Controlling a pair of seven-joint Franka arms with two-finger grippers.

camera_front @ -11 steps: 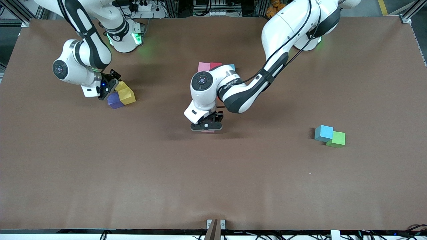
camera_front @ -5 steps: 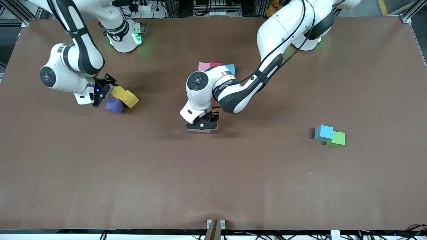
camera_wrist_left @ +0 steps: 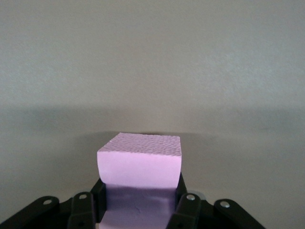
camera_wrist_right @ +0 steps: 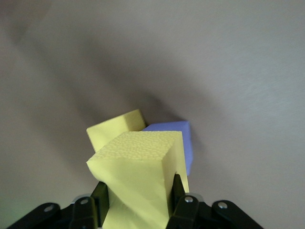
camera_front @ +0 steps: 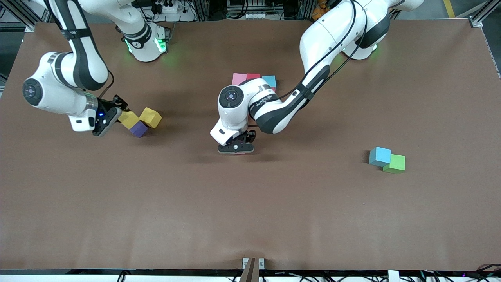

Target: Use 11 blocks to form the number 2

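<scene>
The left gripper point(camera_front: 236, 149) pinches a pink cube point(camera_wrist_left: 140, 161) low over the table for adding to the number 2 point(camera_front: 253, 79) above it, while the right gripper point(camera_front: 112, 114) clamps a yellow cube point(camera_wrist_right: 138, 174) beside the purple cube point(camera_front: 137, 128).

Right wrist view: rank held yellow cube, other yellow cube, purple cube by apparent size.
1. held yellow cube: largest, though nearest the camera.
2-3. other yellow cube, purple cube: both partly covered by it; unranked.

A row of three cubes point(camera_front: 239, 78) lies mid-table, farther from the front camera than two touching cubes point(camera_front: 385, 158) toward the left arm's end
</scene>
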